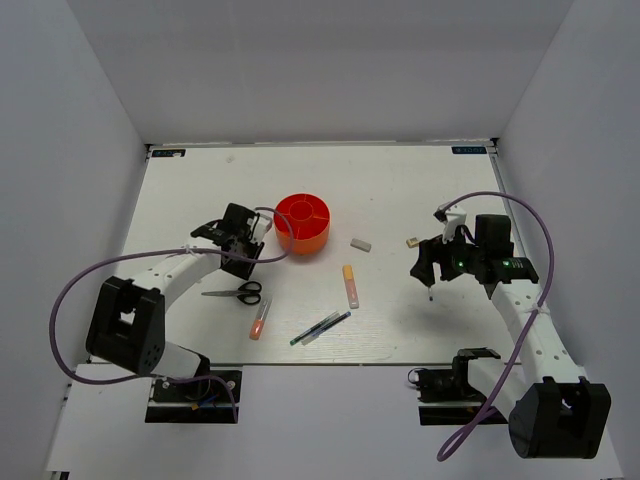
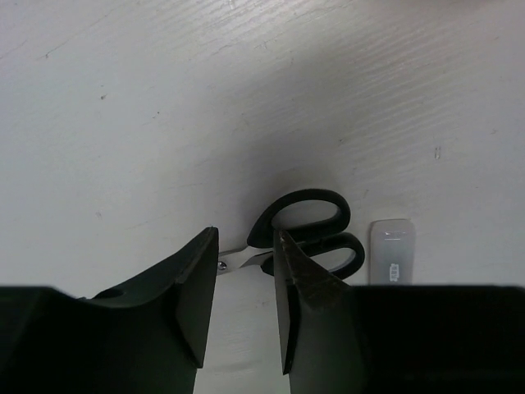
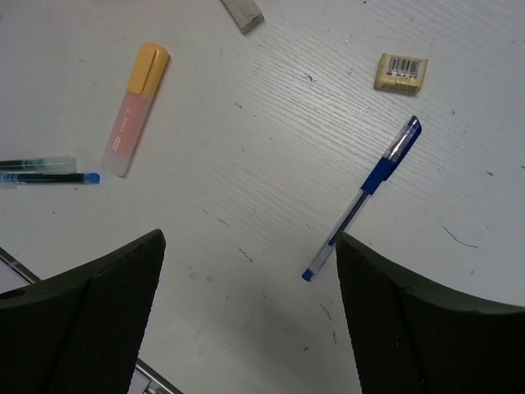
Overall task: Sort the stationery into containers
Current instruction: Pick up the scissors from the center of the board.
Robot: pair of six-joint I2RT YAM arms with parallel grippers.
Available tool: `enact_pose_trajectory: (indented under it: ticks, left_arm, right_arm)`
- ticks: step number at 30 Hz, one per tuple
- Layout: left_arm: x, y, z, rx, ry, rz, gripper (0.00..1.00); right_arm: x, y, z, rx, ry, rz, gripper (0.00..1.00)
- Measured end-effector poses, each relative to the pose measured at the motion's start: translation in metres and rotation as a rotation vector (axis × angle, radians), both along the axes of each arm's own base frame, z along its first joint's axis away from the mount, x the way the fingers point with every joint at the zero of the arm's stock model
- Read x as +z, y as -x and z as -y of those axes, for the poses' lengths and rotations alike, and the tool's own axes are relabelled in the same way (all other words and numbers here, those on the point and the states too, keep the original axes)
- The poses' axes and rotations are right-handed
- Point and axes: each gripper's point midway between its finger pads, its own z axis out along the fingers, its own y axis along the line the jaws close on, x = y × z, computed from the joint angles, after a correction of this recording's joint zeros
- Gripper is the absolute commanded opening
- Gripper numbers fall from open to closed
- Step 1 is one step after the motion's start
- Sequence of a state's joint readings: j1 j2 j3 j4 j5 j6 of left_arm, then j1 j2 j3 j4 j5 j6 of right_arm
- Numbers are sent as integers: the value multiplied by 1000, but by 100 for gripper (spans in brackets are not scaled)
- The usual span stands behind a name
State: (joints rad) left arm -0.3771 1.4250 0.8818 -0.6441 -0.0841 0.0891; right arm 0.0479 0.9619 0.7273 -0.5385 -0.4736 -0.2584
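The orange round container (image 1: 302, 222) stands mid-table. My left gripper (image 1: 243, 240) hovers just left of it, open with a narrow gap and nothing between its fingers (image 2: 246, 234). Black-handled scissors (image 1: 238, 293) (image 2: 305, 231) lie beyond its fingertips, beside an orange-pink highlighter (image 1: 261, 320) (image 2: 392, 250). My right gripper (image 1: 428, 268) (image 3: 248, 238) is wide open above the table, holding nothing. A blue pen (image 3: 365, 195) lies by its right finger. A second highlighter (image 1: 350, 285) (image 3: 135, 107), two thin pens (image 1: 320, 328) (image 3: 45, 171), a grey eraser (image 1: 361, 243) (image 3: 243, 12) and a tan cube (image 1: 410, 241) (image 3: 401, 71) lie loose.
White walls enclose the table on the left, back and right. Purple cables loop from both arms near the front corners. The arm bases (image 1: 190, 385) stand at the near edge.
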Motion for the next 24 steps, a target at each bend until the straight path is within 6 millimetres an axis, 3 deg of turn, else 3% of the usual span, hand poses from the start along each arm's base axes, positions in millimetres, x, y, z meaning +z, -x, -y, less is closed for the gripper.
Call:
enact_pose_trajectory:
  ticks: [19, 24]
  left_arm:
    - [-42, -1, 10, -110, -4, -99, 43]
    - [-43, -5, 13, -110, 10, -86, 41]
  right_arm:
    - [-4, 6, 1, 2, 8, -30, 88]
    - [-4, 6, 1, 1, 9, -30, 88]
